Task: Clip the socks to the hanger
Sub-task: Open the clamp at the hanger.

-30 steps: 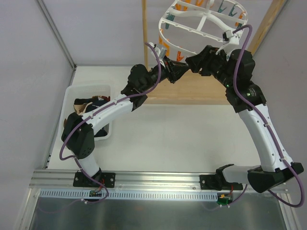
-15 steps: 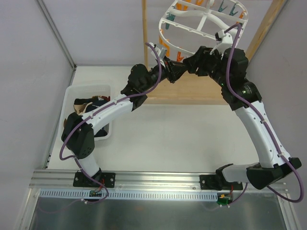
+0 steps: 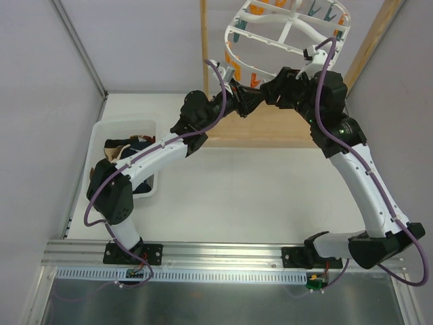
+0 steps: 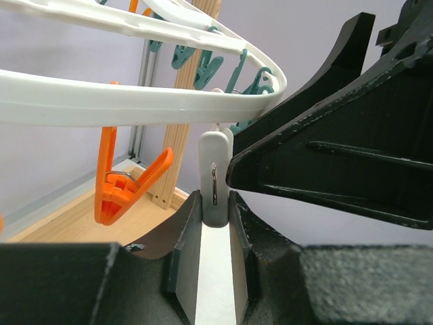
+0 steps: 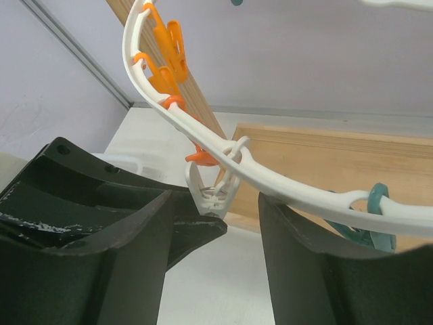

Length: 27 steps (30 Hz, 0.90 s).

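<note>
The hanger [image 3: 270,40] is a white oval frame with orange and teal pegs, hung high at the back. My left gripper [image 3: 252,100] is shut on a white peg [image 4: 215,179] that hangs from the hanger's rim [image 4: 135,101]. My right gripper [image 3: 272,91] faces it tip to tip; it stands open [image 5: 213,271] below the rim [image 5: 298,186] with nothing between its fingers, and the white peg [image 5: 215,193] hangs just beyond them. The socks [image 3: 128,145], dark and tan, lie in a bin at the left. Neither gripper holds a sock.
A white plastic bin [image 3: 101,128] stands at the table's left edge. A light wooden stand has an upright [image 3: 203,40] and a flat base [image 3: 284,128] under the hanger. An orange peg [image 4: 115,189] hangs just left of the gripped one.
My right arm has swung a little left, bringing its gripper closer to the left one under the hanger. The left arm has not moved.
</note>
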Motion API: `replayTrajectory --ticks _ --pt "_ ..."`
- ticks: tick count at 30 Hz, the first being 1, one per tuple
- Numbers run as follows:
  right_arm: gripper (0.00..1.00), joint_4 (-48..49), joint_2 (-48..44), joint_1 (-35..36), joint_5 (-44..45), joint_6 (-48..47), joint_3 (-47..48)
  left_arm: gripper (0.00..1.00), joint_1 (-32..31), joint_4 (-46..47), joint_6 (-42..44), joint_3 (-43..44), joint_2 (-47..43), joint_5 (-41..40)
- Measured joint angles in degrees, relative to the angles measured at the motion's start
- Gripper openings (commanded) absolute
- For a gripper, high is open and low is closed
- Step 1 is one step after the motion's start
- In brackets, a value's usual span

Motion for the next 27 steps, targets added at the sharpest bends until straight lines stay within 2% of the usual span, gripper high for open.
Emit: replayTrajectory --ticks 27 --pt "0.5 12.26 -1.84 1.11 3.1 4.81 -8.2 0.19 0.0 3.02 -1.11 -1.22 0.0 0.26"
